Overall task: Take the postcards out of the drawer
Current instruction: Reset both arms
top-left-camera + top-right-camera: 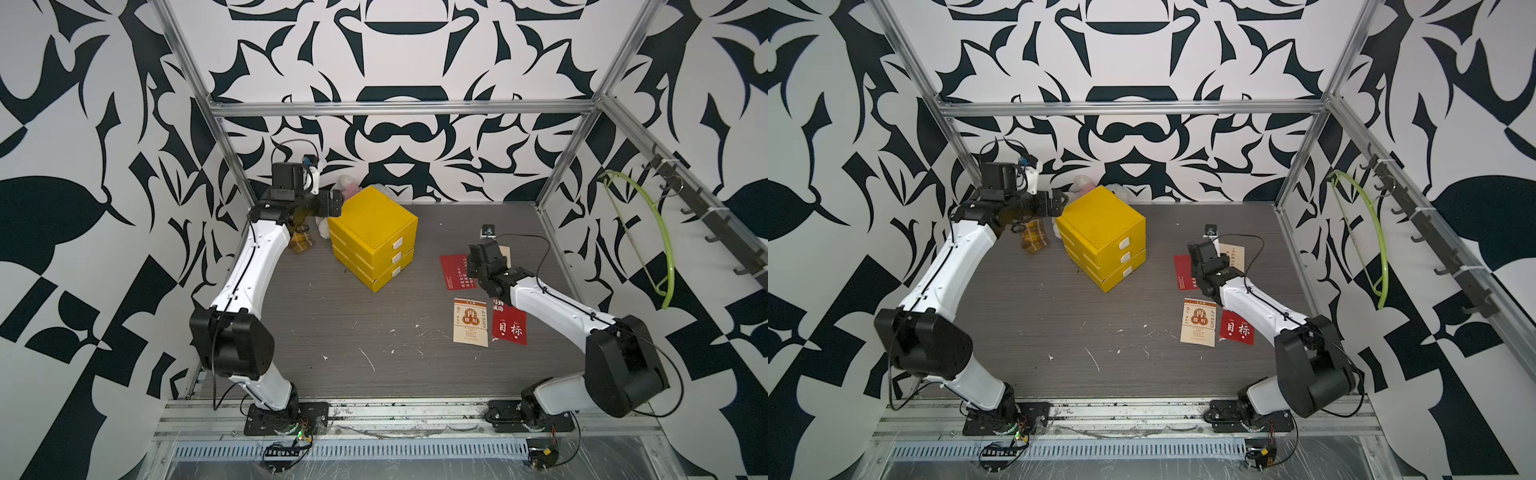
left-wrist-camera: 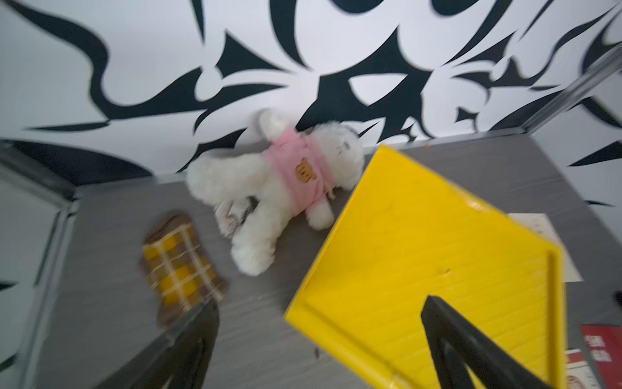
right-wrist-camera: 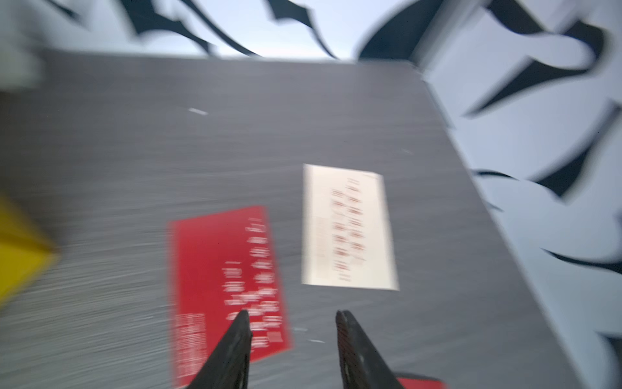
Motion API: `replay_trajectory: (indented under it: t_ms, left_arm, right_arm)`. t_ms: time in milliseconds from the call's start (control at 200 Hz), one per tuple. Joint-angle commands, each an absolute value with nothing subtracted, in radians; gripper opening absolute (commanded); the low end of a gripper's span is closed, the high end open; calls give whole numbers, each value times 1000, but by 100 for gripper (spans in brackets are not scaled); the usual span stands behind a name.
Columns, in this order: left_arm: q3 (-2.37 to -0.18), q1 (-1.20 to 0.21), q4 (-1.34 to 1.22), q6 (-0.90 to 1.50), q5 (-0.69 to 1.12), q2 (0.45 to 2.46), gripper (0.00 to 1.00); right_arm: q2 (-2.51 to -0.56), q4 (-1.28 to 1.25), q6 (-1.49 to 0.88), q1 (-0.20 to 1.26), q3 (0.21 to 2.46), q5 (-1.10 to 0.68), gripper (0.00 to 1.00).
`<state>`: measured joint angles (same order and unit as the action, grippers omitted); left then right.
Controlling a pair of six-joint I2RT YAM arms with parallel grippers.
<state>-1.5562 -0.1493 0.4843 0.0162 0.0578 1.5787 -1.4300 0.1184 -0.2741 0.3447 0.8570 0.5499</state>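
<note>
4 postcards (image 1: 470, 322) out, one half-hidden.
R arm (image 1: 552, 300) covers most of far cream card (image 1: 1236, 254); wrist views blurry; left gripper (image 2: 321, 301) & right gripper (image 3: 291, 313): fingers apart, empty.

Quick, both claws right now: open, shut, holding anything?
Left claw: open, empty, at the yellow drawer unit.
Right claw: open, empty, above a red postcard.

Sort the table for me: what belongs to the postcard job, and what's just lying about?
Job:
- yellow drawer unit
- red postcard with small writing
- plain cream postcard
- cream postcard with round emblem
- red postcard with large characters

Lying about:
- white plush toy
- plaid cloth
- small black object
- green hanger
</note>
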Motion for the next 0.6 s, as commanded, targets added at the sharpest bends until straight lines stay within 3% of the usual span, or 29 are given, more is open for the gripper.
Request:
replay_trajectory:
  t_ms: [0, 185, 280, 495, 595]
  left_arm:
    - [-1312, -135, 391, -29, -131, 1530, 99]
    - [-889, -60, 151, 39, -52, 1362, 99]
    - [-743, -54, 46, 70, -120, 1323, 99]
    - [-607, -61, -97, 133, -198, 1359, 99]
    - [-550, -79, -212, 157, -284, 1375, 99]
  right_arm:
    - [-1419, 42, -179, 293, 764, 649, 47]
    - [-1410, -306, -69, 218, 565, 609, 47]
    - [-1416, -565, -29, 195, 453, 553, 47]
    - [-1522, -953, 58, 187, 339, 468, 47]
    - [-1502, -918, 30, 179, 338, 443, 47]
